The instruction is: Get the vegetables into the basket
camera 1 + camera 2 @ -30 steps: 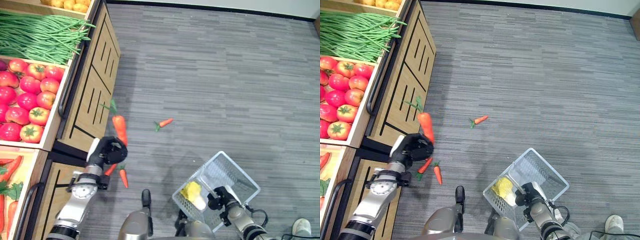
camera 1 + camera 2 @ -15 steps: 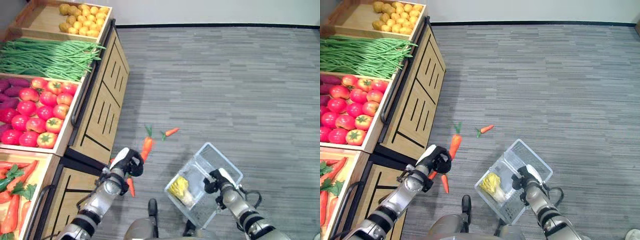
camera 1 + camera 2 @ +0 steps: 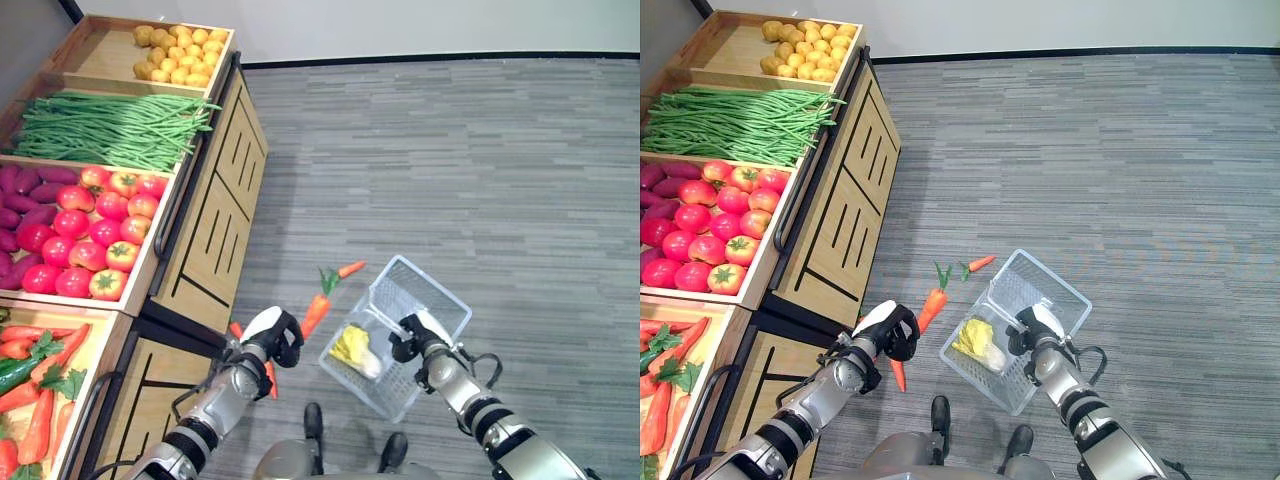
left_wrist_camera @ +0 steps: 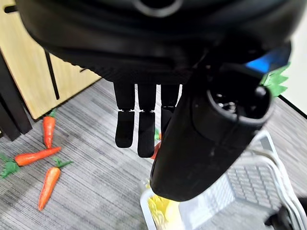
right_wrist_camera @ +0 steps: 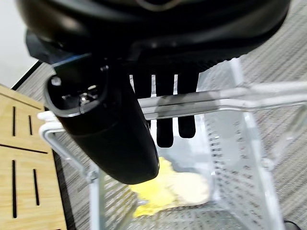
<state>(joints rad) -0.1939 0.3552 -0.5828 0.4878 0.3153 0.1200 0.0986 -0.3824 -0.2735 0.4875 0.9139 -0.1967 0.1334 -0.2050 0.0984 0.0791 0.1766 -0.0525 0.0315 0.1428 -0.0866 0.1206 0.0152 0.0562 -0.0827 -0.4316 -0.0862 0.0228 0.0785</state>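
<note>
The left robot hand (image 3: 272, 333), fingers curled around a carrot (image 3: 316, 306), is carrying it toward the wire basket (image 3: 440, 303), whose handle the right robot hand (image 3: 415, 334) is gripping; release above it should follow.

grey striped carpet floor (image 3: 480, 160), white wall (image 3: 420, 25) with dark skirting, wooden produce stand (image 3: 215, 210)

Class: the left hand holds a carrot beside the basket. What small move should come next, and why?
Probably carry the carrot a little toward the robot's right, over the basket. The left hand grips it just beside the basket's rim, not above the opening, while the right hand holds the basket.
</note>
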